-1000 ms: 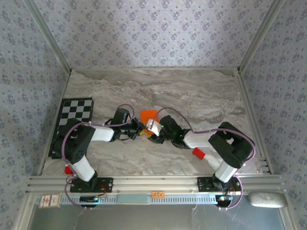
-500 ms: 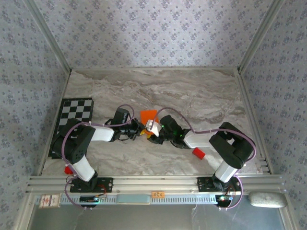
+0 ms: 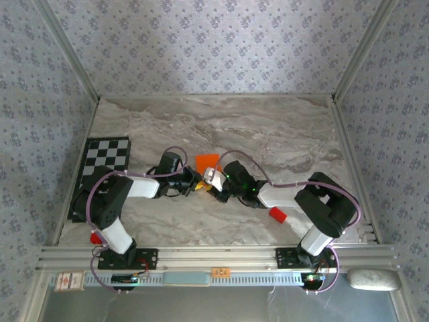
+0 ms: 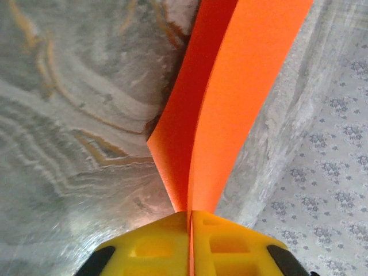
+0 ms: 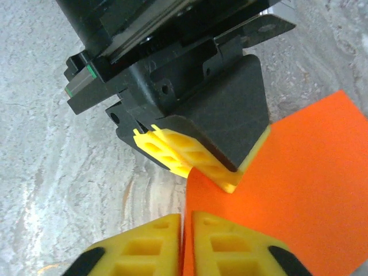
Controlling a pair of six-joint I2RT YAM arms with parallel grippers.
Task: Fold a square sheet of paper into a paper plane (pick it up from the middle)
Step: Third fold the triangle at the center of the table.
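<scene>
The square sheet of paper [image 3: 208, 161] is bright orange and lies folded at mid-table, between the two arms. In the left wrist view its two layers [image 4: 230, 103] spread upward from a crease pinched in my left gripper [image 4: 190, 217], which is shut on it. My right gripper [image 5: 185, 221] is closing on the sheet's [image 5: 299, 195] near edge. The left gripper's yellow fingertips [image 5: 190, 161] clamp the same corner just beyond. From above, the left gripper [image 3: 196, 182] and right gripper [image 3: 209, 180] meet almost tip to tip at the sheet's near corner.
A checkerboard mat [image 3: 104, 161] lies at the left edge of the marble table [image 3: 268, 134]. A small red block [image 3: 277, 215] sits beside the right arm. Patterned walls close in the back and both sides.
My right gripper's jaws are closing onto the orange sheet's edge. The left gripper and the sheet have barely moved.
</scene>
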